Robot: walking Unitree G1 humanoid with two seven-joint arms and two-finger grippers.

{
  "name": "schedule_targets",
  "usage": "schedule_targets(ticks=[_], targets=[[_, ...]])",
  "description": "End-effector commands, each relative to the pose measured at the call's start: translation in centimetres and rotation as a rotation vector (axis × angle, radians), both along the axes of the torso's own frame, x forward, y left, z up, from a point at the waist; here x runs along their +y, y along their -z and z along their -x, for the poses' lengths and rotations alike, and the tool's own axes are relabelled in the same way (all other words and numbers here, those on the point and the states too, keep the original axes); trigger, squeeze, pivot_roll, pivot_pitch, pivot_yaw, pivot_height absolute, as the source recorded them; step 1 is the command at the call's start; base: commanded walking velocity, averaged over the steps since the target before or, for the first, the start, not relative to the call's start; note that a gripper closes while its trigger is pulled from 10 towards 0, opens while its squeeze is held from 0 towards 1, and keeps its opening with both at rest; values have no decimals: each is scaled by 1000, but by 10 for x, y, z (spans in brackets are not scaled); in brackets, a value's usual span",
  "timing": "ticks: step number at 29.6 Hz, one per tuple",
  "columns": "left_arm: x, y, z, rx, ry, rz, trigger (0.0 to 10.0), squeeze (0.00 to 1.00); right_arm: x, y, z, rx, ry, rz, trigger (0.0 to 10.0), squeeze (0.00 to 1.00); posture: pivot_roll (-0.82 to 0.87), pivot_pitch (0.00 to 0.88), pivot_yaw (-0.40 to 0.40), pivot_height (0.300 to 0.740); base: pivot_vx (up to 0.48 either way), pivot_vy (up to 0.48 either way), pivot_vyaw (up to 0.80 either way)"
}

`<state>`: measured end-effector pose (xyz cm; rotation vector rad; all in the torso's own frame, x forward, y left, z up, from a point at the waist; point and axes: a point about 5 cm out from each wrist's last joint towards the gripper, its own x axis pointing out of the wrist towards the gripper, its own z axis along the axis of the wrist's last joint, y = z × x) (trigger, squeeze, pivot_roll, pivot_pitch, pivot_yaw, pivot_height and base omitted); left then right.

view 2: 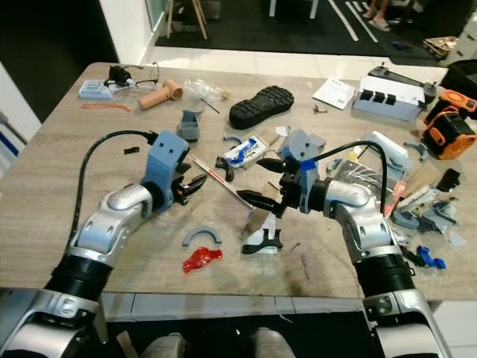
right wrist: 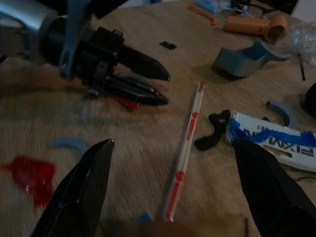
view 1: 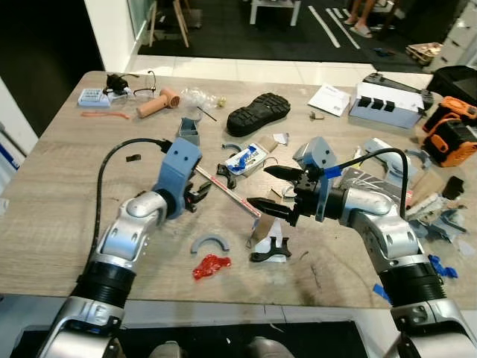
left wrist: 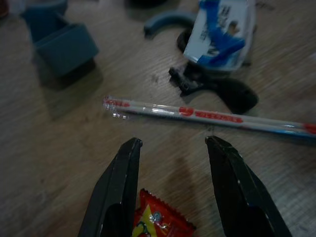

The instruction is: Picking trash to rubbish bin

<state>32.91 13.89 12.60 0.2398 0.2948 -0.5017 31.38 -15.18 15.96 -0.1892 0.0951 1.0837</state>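
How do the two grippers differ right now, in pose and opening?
The right gripper is spread wide, its fingers far apart; the left gripper is open more narrowly. The right gripper hovers by the near end of the straw wrapper; the left sits at its far end, low over the table. Both hold nothing and point toward each other.

Bench [view 1: 52, 186]: pale wood-grain top with rounded far corners, edge running along the near side.
Floor beyond bench [view 1: 246, 68]: strip of light tiles, then dark flooring [view 1: 246, 33] with white painted lines [view 1: 322, 22].
Wall [view 1: 112, 30]: white pillar at far left, dark opening beside it.
Furniture: wooden legs [view 1: 181, 21] and a white table frame [view 1: 274, 9] in the distance.
Light: even, bright indoor.
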Motion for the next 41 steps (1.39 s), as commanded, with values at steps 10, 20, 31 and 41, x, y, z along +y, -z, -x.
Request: schedule_targets(ticks=[10, 20, 31, 41], targets=[[47, -21, -10, -80, -228, -60, 10000, 0, -4, 1, 13, 41, -90, 31, 10000, 0, -53, 0, -17, 740, 0, 0, 0], [89, -7, -6, -11, -345, -254, 10000, 0, 0, 7, 25, 128, -183, 60, 10000, 0, -54, 0, -23, 740, 0, 0, 0], [83, 16, 4, 105, -278, -260, 10000, 0, 2, 0, 13, 91, -83, 31, 10000, 0, -48, 0, -27, 740, 0, 0, 0], [93, 3, 6, 108, -295, -191, 10000, 0, 0, 1, 11, 87, -46, 35, 10000, 0, -49, 0, -24, 740, 0, 0, 0]])
